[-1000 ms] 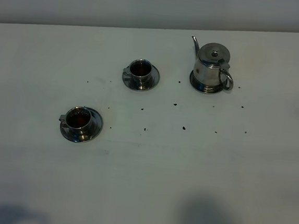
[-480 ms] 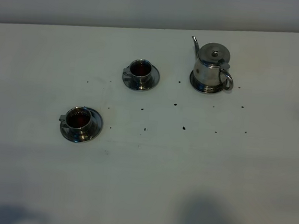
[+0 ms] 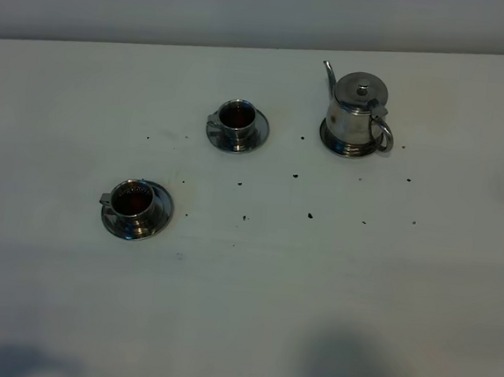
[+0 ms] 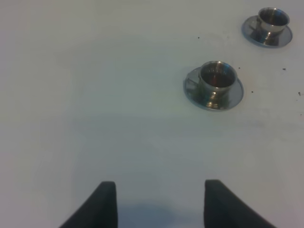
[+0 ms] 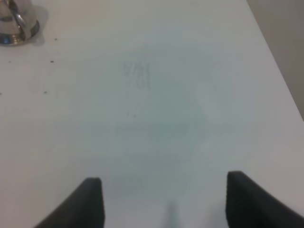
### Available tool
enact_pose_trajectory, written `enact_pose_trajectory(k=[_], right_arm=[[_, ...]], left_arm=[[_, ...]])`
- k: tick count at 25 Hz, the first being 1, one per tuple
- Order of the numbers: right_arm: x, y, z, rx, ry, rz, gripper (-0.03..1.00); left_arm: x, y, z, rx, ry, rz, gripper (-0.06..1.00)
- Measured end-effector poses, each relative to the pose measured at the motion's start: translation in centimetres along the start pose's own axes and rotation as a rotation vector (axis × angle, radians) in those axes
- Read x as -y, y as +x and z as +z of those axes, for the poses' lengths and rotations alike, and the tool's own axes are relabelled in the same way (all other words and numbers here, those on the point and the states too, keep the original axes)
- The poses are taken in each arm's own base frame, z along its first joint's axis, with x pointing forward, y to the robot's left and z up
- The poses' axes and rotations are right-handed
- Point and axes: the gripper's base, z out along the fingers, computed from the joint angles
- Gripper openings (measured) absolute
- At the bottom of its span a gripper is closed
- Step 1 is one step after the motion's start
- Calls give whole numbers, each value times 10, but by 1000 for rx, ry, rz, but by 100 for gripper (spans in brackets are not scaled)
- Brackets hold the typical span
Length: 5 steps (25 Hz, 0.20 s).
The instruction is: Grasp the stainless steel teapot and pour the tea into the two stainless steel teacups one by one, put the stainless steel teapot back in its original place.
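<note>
Standing upright on its round steel disc (image 3: pixel 337 144), the stainless steel teapot (image 3: pixel 356 112) serves as landmark: squat polished body, domed lid with small knob, thin curved spout rising on the side away from the loop handle. Disc rim shows as a bright ring just under the pot's base.

Matte white worktop (image 3: pixel 251 303), smooth, dotted with small dark specks (image 3: pixel 310 216) scattered mostly in front of the teapot and between it and the cups.

Near teacup (image 3: pixel 239 117): small, shiny, flared rim, on a round steel saucer (image 3: pixel 256 136), beside the teapot on its spout side. Dark liquid inside.

Far teacup (image 3: pixel 133 200): same form, on its own saucer (image 3: pixel 159 216), well apart from the teapot, further out on the spout side and nearer the camera. Dark liquid inside too.

Left gripper (image 4: pixel 159 204): two dark, blunt fingers spread wide, nothing between them, only bare worktop beneath; both cups lie ahead of it.

Right gripper (image 5: pixel 164 204): dark fingers wide apart, holding nothing; teapot's base just visible at the picture's corner, well apart.
</note>
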Motion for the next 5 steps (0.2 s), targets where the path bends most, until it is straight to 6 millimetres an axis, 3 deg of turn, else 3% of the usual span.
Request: enact_pose_trajectory(k=[5], right_arm=[[0,0,0,0,0,0,53]], left_arm=[[0,0,0,0,0,0,45]])
